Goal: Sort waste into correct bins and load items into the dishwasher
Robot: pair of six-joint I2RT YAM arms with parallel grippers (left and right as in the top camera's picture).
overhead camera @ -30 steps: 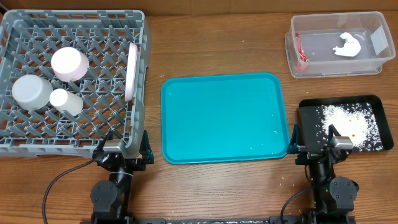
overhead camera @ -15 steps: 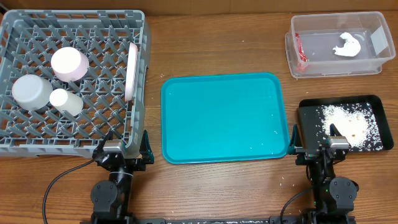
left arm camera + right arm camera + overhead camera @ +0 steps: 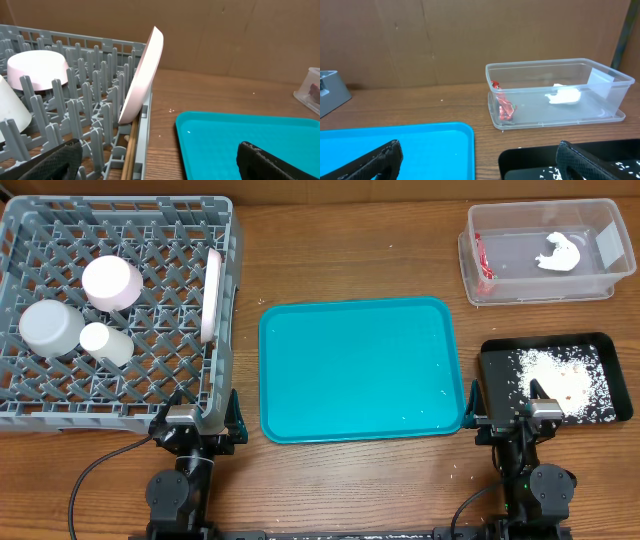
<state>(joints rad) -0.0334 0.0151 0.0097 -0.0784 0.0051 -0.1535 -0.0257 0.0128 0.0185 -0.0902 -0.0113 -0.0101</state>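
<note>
The grey dish rack (image 3: 120,395) at the left holds a pink bowl (image 3: 110,281), two white cups (image 3: 50,328) (image 3: 105,342) and a pink plate (image 3: 211,295) standing on edge. The plate (image 3: 142,75) and bowl (image 3: 37,70) also show in the left wrist view. The clear bin (image 3: 605,285) at the back right holds a red wrapper (image 3: 484,265) and white crumpled paper (image 3: 558,250). The black tray (image 3: 492,365) holds spilled rice (image 3: 555,375). My left gripper (image 3: 197,423) is open and empty at the rack's front right corner. My right gripper (image 3: 520,418) is open and empty at the black tray's front edge.
An empty teal tray (image 3: 360,368) lies in the middle between the rack and the bins, with a few rice grains on it. A few grains lie on the wooden table near the right arm. Brown cardboard walls stand behind the table.
</note>
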